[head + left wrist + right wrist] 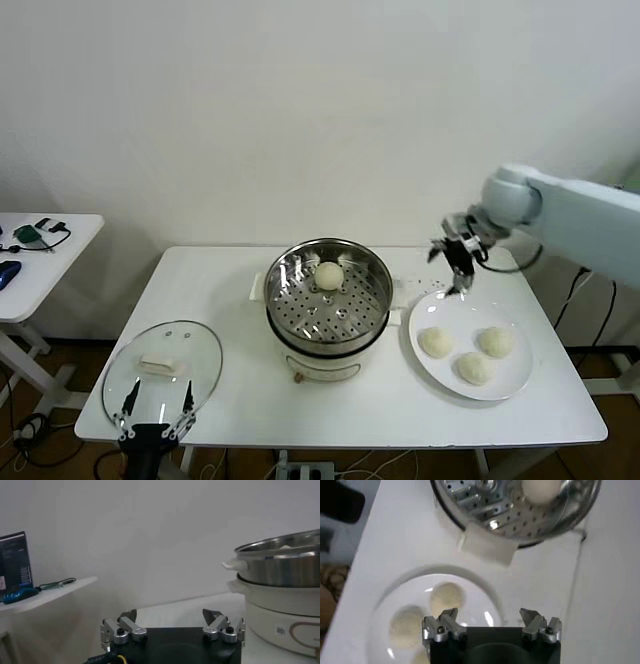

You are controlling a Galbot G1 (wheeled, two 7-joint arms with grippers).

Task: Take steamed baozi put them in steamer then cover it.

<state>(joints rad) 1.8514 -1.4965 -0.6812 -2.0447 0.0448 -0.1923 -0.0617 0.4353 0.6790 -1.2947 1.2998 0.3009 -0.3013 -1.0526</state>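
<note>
A: Where is the right gripper (458, 262)?

B: It hangs above the far edge of the white plate (508, 385), between the plate and the steamer (328, 300). Its jaws stand wide apart and hold nothing.

A: And the buns?

B: Three buns (436, 342) lie on the plate, just below and in front of that gripper. From the right wrist camera, one bun (447, 596) sits close under the open fingers (442, 625), with another beside it. The fourth bun (329, 275) is already inside the steamer, on the perforated floor near the far wall, off to the gripper's left.

A: What about the left gripper (156, 406)?

B: It is raised above the near edge of the table (240, 400), its jaws wide and empty. The glass lid (163, 371) lies flat on the table directly ahead of it, the white handle facing up. The steamer stands farther off, to its right.

A: So the steamer is uncovered?

B: Yes, the pot is open on its white base (280, 615), and the lid is well apart from it.
</note>
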